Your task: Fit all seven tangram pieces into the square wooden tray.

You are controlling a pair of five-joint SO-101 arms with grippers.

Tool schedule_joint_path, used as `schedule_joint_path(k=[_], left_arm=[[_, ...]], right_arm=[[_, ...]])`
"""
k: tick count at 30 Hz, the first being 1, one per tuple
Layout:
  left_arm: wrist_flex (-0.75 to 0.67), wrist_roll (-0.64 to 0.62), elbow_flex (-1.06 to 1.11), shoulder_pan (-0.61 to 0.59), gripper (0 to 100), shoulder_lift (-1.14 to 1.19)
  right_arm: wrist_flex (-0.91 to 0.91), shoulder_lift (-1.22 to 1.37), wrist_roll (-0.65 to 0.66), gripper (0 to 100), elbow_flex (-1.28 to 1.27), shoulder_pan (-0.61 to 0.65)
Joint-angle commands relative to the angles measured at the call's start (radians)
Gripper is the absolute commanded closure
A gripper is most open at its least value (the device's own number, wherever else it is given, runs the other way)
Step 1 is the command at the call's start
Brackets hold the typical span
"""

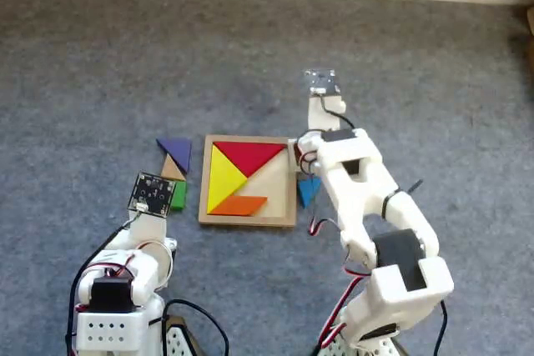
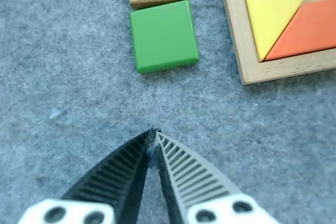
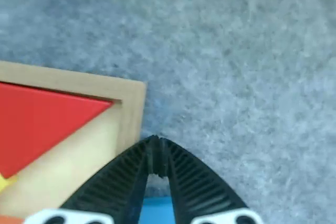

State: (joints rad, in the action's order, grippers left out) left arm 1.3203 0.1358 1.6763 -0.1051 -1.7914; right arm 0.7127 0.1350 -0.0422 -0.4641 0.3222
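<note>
I see the tray (image 1: 205, 206) holding red triangle (image 1: 246, 156), yellow triangle (image 1: 221, 181), orange piece (image 1: 242, 204), left claw (image 2: 154, 137) closed, empty, right claw (image 3: 154, 145) closed beside tray edge

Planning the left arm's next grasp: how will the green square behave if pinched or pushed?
The green square looks like a solid flat block with crisp edges, so probably stiff and light. Lying flat, it should not roll or tip. Its smooth paint may slip in the left gripper, and the fuzzy carpet would likely drag against a push.
</note>
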Motion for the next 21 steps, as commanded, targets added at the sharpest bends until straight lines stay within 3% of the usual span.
schedule_joint_path(k=[1, 6, 21], left_arm=[[0.003, 0.009, 0.019, 0.007, 99, -0.031], [0.003, 0.009, 0.019, 0.007, 99, -0.031], [0.003, 0.009, 0.019, 0.007, 99, -0.031]], right_arm=[[0.162, 0.008, 0.014, 99.4, 0.145, -0.03], [0.453, 0.084, 0.06, 99.4, 0.311, -0.056], [1.047, 0.208, 0.351, 99.4, 0.601, -0.079]])
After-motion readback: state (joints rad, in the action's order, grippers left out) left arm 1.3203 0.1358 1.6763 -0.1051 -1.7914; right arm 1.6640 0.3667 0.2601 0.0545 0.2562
